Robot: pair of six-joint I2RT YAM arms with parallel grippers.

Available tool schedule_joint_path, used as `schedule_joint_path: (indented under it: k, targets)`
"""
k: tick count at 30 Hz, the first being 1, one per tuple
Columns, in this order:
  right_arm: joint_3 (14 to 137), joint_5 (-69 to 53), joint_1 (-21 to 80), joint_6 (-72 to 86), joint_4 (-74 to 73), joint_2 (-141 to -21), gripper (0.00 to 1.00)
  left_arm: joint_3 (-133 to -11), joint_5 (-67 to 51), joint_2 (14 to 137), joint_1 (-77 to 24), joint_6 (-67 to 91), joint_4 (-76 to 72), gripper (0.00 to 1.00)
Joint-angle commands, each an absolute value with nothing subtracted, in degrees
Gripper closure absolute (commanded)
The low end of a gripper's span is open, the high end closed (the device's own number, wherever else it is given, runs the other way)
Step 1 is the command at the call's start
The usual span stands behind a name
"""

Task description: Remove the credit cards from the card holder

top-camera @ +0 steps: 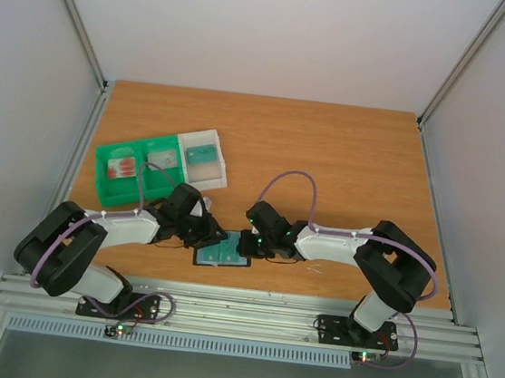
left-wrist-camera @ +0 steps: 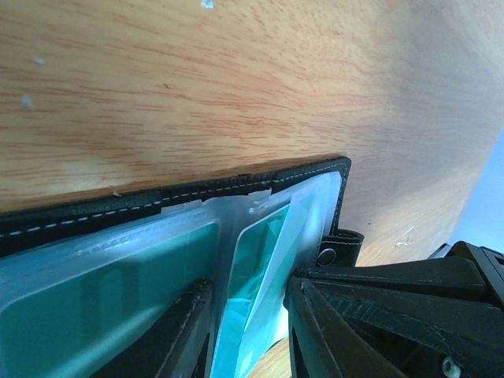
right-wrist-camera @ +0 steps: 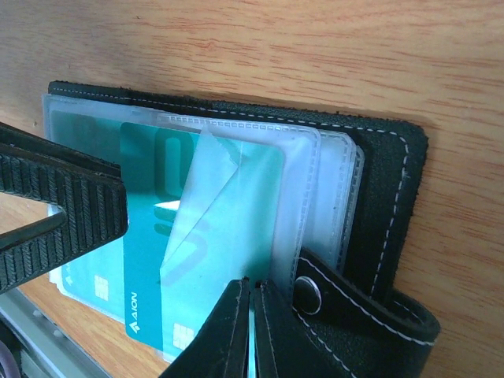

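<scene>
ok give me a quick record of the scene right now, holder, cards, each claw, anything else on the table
holder: open, flat on the table at its near edge, between the claws
cards: teal, inside clear sleeves
left claw: jaws apart, over the sleeves
right claw: shut, beside the snap tab; unclear whether it pinches anything
tray: green, far left, small items inside
box: clear-white, against the tray, teal item inside
</scene>
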State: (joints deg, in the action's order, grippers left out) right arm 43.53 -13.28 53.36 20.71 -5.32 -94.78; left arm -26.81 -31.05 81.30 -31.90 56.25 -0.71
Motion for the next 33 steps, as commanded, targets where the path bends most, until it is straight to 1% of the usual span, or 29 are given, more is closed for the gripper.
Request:
schedule_joint_path:
  k: [1,3,7,8,9,18,24,30,33]
  targets:
    - [42.2,-12.7,53.7,21.3,-5.9,-96.1,0.94,-26.3,-29.7,82.6,-32.0,55.4,-2.4,0.72]
    - [42.3,-12.7,53.7,21.3,-5.9,-96.1,0.94,-26.3,-29.7,82.9,-32.1,55.4,-2.6,0.77]
    - [42.3,-12.7,53.7,21.3,-6.0,-96.1,0.94,-26.2,-30.2,82.3,-32.0,55.3,-2.8,0.94]
    - [42.2,-12.7,53.6,21.3,-6.0,-96.1,0.94,-26.2,-30.2,81.8,-32.0,55.2,-2.6,0.98]
    - [42.2,-12.6,53.7,21.2,-6.1,-96.1,0.94,-26.3,-30.0,81.1,-32.1,55.1,-1.9,0.99]
    - [42.8,-12.9,53.4,19.5,-6.9,-94.7,0.93,-30.3,-25.0,72.1,-31.9,50.3,13.3,0.99]
    - [45.0,-12.6,53.3,14.8,-11.4,-89.5,0.91,-33.0,-23.5,66.4,-31.8,47.3,21.8,1.0]
    - [49.5,-15.2,52.4,4.8,-20.3,-79.4,0.86,-37.3,-29.8,62.2,-31.8,41.9,27.4,1.0]
    - [52.8,-17.4,51.8,-1.8,-27.5,-75.5,0.83,-38.9,-34.0,59.0,-31.9,39.2,28.9,1.0]
